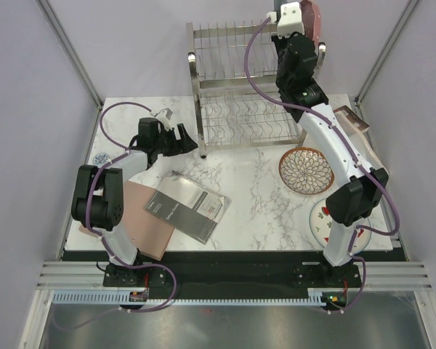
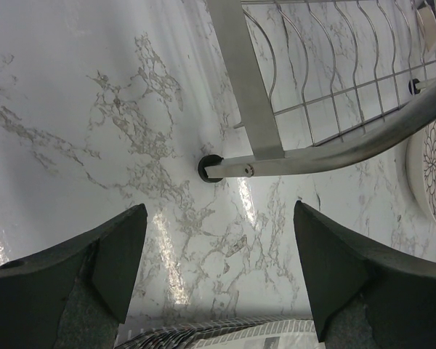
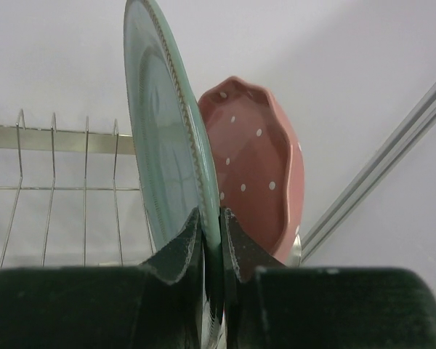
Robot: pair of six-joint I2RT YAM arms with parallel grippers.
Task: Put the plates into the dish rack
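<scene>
Right wrist view gives me the best read on progress. My right fingers [image 3: 231,247] are pinched tight on the lower rim of the grey-green plate [image 3: 167,145], which stands upright on edge. Just behind it, close but not clearly touching, stands the pink plate [image 3: 254,167] with white dots. From the overhead camera that pink one sits at the right end of the upper tier of the dish rack [image 1: 225,80], so I count it as loaded. The grey-green one is held at the same tier. I cannot tell whether its lower edge has dropped into a slot, because my own fingers hide it.

That leaves two. The petal-pattern plate [image 1: 306,171] lies flat on the worktop [image 1: 261,211], just in front of the rack's right end. The strawberry plate [image 1: 320,222] lies nearer me, partly hidden under my right arm. The lower tier looks empty from above. I judge the job one plate done, one in hand, two to go.

My left fingers [image 2: 109,262] are spread wide with nothing between them, low over the marble near the rack's front-left foot.

As for writing, the dark booklet [image 1: 189,206] carries pale print on its cover, too small to read. I see no brand on the plates or rack.
</scene>
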